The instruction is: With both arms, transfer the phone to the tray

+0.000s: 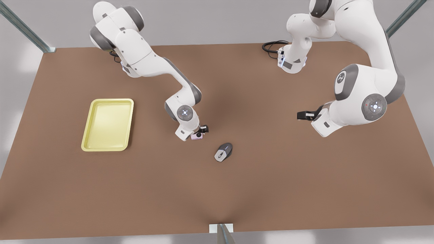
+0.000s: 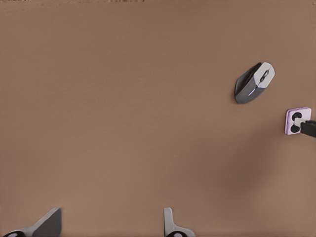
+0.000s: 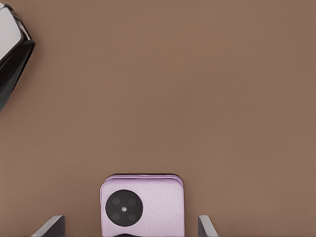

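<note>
A matte brown counter [image 1: 271, 176] carries a shallow yellow tray [image 1: 89, 144] with rounded corners near one side edge. The right end effector [image 1: 202, 131] stands spread astride the pale pink, squarish phone [image 3: 142, 207] mid-counter, not yet clenched. The left end effector [image 1: 305, 115] waits released, well apart. The phone's smooth shell could slip, and the glossy grey mouse [image 1: 223, 151] nearby risks being nudged.
</note>
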Available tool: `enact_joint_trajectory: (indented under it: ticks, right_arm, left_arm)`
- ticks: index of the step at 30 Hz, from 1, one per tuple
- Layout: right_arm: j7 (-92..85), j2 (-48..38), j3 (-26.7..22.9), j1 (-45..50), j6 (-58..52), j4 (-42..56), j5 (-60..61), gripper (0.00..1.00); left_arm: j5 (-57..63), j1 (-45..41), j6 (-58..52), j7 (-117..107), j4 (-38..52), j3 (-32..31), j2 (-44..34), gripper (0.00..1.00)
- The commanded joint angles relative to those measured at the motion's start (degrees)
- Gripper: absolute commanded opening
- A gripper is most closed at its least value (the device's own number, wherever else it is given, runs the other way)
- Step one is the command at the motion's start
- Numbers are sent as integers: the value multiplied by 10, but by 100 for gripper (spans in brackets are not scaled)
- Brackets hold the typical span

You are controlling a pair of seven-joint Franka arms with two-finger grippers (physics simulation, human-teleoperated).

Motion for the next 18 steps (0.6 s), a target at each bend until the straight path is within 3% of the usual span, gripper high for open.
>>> enact_joint_trajectory:
  ticks: [1, 18]
  right_arm:
    - [52, 6, -1, -2, 48, -5, 1, 100]
    - [41, 22, -2, 1, 35, -26, -4, 100]
  left_arm:
    - [0, -1, 6, 45, 0, 0, 2, 100]
    - [0, 0, 11, 46, 25, 0, -2, 100]
